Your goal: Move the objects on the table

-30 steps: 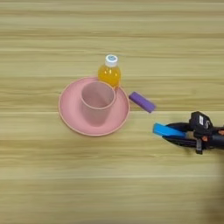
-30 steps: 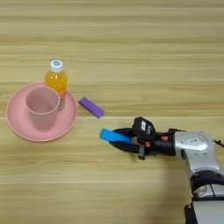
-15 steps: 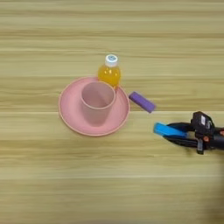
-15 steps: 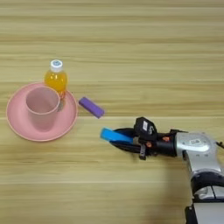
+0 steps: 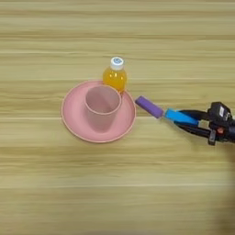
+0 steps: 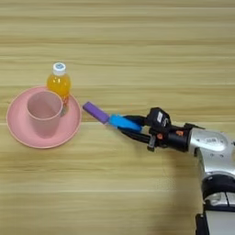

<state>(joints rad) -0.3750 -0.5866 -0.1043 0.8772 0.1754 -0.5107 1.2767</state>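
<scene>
My right gripper [image 6: 130, 125] comes in from the right, shut on the bright blue bar [image 6: 120, 121], whose free end sticks out to the left. That end sits right against the near end of the purple bar [image 6: 95, 112], which lies slanted on the wooden table [image 6: 137, 55]. I cannot tell whether the two bars touch. The orange-juice bottle [image 6: 59, 83] with its white cap stands upright further left, at the back edge of a pink plate. In the left eye view, the gripper [image 5: 187, 121], blue bar [image 5: 177, 115], purple bar [image 5: 149, 106] and bottle [image 5: 114, 75] show the same layout.
A pink plate [image 6: 18, 135] lies at the left with a pink cup [image 6: 44, 112] standing upright on it. My silver forearm [image 6: 211, 143] stretches off to the right edge. Bare table lies behind and in front of the objects.
The gripper has carried the blue bar away from me, up the picture, until its free end reached the purple bar. The purple bar, bottle, plate and cup have stayed put.
</scene>
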